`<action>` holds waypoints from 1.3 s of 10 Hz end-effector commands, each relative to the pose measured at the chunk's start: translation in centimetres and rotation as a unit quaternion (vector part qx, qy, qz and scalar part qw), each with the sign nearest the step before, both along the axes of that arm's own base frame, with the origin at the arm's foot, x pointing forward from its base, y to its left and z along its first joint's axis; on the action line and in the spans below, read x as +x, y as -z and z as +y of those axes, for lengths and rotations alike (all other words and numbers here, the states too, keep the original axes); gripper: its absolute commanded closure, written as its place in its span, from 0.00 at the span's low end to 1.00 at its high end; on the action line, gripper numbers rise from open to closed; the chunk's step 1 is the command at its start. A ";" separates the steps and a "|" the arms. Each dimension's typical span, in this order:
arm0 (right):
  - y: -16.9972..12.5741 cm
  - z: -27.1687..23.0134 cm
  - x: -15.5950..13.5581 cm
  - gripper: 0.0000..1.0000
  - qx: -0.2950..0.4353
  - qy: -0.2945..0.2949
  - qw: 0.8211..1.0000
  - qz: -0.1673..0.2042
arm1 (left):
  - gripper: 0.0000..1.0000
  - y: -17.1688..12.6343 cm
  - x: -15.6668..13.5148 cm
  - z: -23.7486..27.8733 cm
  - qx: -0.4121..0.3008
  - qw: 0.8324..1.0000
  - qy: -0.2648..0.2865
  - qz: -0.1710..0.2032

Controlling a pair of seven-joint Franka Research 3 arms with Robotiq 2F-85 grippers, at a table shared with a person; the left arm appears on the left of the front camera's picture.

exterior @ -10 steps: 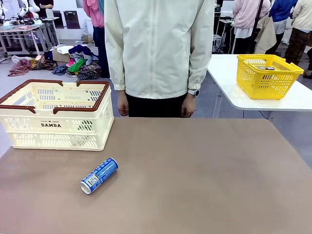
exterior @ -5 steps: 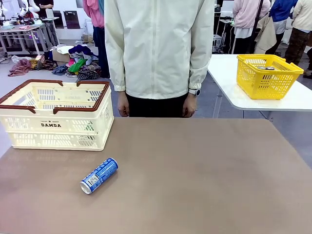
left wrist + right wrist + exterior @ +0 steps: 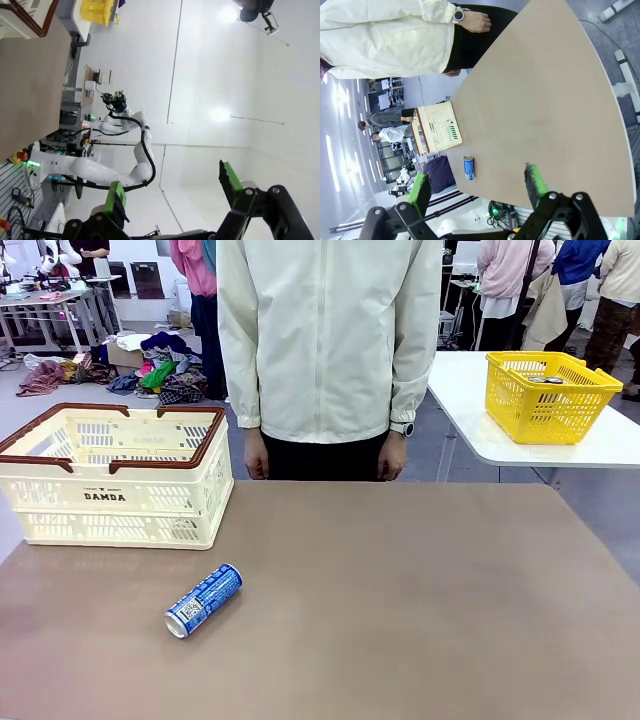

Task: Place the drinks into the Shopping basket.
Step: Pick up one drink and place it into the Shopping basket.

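Person point(image 3: 330, 340) edged sideways; glossy blue can point(image 3: 204, 600) lies near slotted basket point(image 3: 60, 522); left gripper point(image 3: 172, 182), right gripper point(image 3: 476, 175) splayed.

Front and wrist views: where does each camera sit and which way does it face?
Front view: fixed on the robot's side, looking across the table at the person.
Left wrist view: on the left arm, aimed past the table at a white wall; open left gripper below.
Right wrist view: on the right arm, looking down over the table; open right gripper below.
Shared: front and right wrist views show blue can and Shopping basket.
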State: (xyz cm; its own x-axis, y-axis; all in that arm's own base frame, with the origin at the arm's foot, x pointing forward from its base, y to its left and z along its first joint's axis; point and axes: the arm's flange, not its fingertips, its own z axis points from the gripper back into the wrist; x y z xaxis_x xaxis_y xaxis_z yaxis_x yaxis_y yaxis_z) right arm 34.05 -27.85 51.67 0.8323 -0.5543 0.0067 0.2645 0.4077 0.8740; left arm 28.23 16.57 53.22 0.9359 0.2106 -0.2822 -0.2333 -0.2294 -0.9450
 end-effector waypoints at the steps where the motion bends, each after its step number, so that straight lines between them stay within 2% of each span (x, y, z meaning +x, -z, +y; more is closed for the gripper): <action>1: -0.1 0.0 -0.3 0.00 -0.008 -0.009 1.000 -0.003 | 0.00 -0.7 -0.4 -0.1 -0.019 1.000 0.008 0.003; 12: -0.1 0.0 -0.3 0.00 -0.008 -0.009 1.000 -0.003 | 0.00 -0.7 -0.4 -0.1 -0.019 1.000 0.008 0.003; 13: -0.1 0.0 -0.3 0.00 -0.008 -0.009 1.000 -0.003 | 0.00 -0.1 0.0 0.0 -0.002 1.000 0.000 -0.002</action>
